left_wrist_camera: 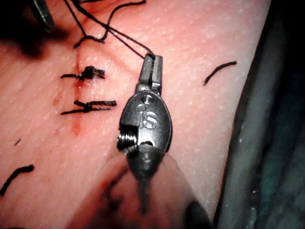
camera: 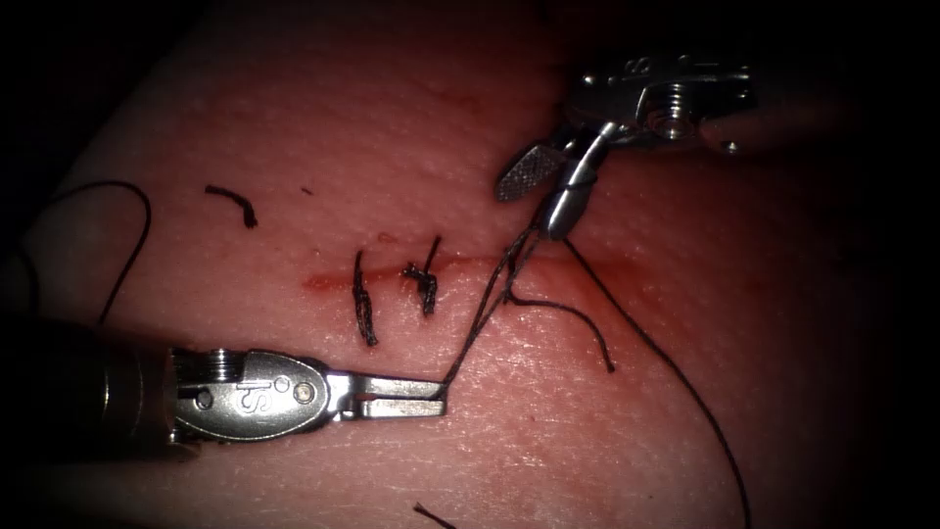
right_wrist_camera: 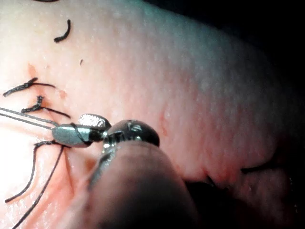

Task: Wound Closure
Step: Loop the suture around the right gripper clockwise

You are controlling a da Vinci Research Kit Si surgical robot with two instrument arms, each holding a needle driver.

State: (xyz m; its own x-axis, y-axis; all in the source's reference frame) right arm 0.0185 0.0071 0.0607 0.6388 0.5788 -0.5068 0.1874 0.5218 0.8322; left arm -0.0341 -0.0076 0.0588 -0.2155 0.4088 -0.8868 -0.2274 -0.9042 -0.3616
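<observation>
The tissue (camera: 411, 118) bears a red cut (camera: 460, 264) running across. Two knotted stitches (camera: 364, 309) (camera: 426, 279) cross its left part. My left tool (camera: 443, 392) comes in below the cut, jaws shut on the thread (camera: 480, 323), also in the left wrist view (left_wrist_camera: 152, 62). That thread rises over the cut to my right tool (camera: 531, 211), which hangs above the cut with jaws open; the thread is wound around one jaw (right_wrist_camera: 71, 134). A short tail (camera: 578, 323) and a long strand (camera: 676, 377) trail off to the lower right.
Cut ends of thread lie on the tissue at the upper left (camera: 235, 204) and the bottom edge (camera: 431, 514). A thread loop (camera: 132, 235) curves at the far left. Red fluid stains the cut line.
</observation>
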